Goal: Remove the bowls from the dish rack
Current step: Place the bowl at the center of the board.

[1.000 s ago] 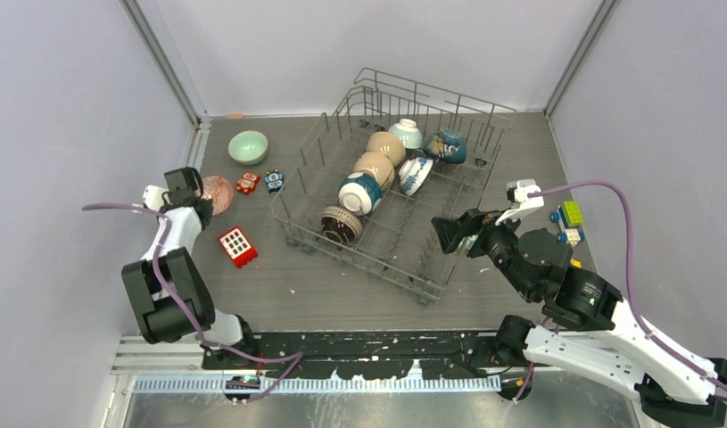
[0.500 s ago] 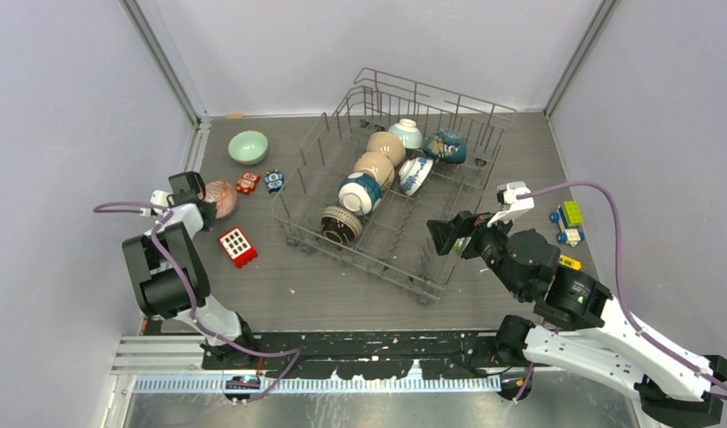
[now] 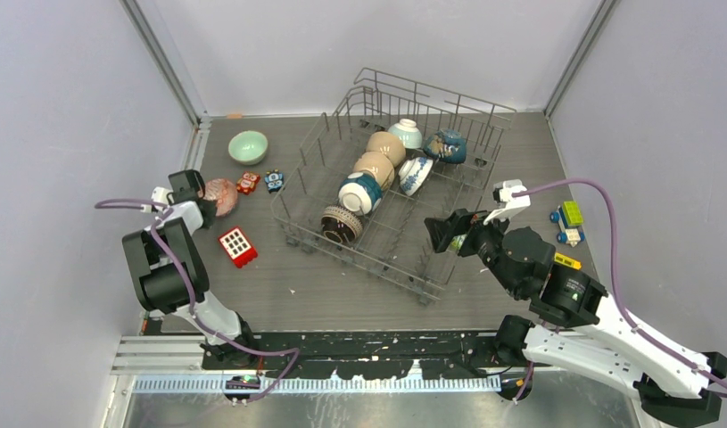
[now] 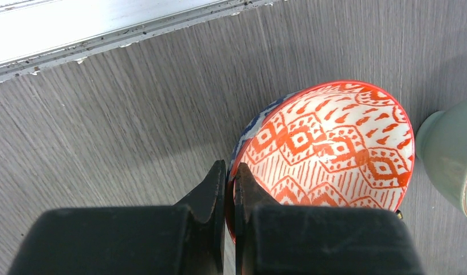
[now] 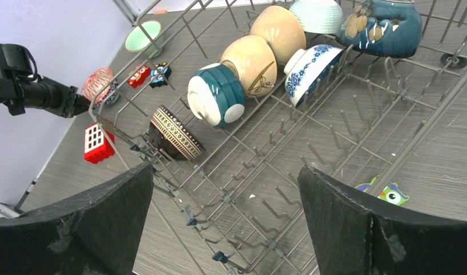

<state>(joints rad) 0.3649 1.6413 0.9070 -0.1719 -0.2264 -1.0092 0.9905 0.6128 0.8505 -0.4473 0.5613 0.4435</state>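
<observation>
The dish rack (image 3: 370, 264) stands mid-table and holds several bowls on edge: dark brown ribbed (image 3: 342, 225), white-teal (image 3: 360, 193), two tan (image 3: 375, 168), blue-white patterned (image 3: 415, 176), pale mint (image 3: 406, 134) and dark blue (image 3: 446, 145). My left gripper (image 4: 231, 172) is shut on the rim of a red-patterned bowl (image 4: 334, 143), low over the table left of the rack (image 3: 222, 196). A mint green bowl (image 3: 248, 147) sits upright at the far left. My right gripper (image 5: 225, 169) is open and empty above the rack's near right corner (image 3: 444, 234).
A red block with white squares (image 3: 237, 246) lies near the rack's left corner. Two small toys (image 3: 247, 183) sit by the red-patterned bowl. Toy bricks (image 3: 569, 218) lie right of the rack. A green owl (image 5: 391, 193) sits just outside the rack's right side.
My left gripper has lowered the red-patterned bowl towards the table. My right gripper has barely moved.
</observation>
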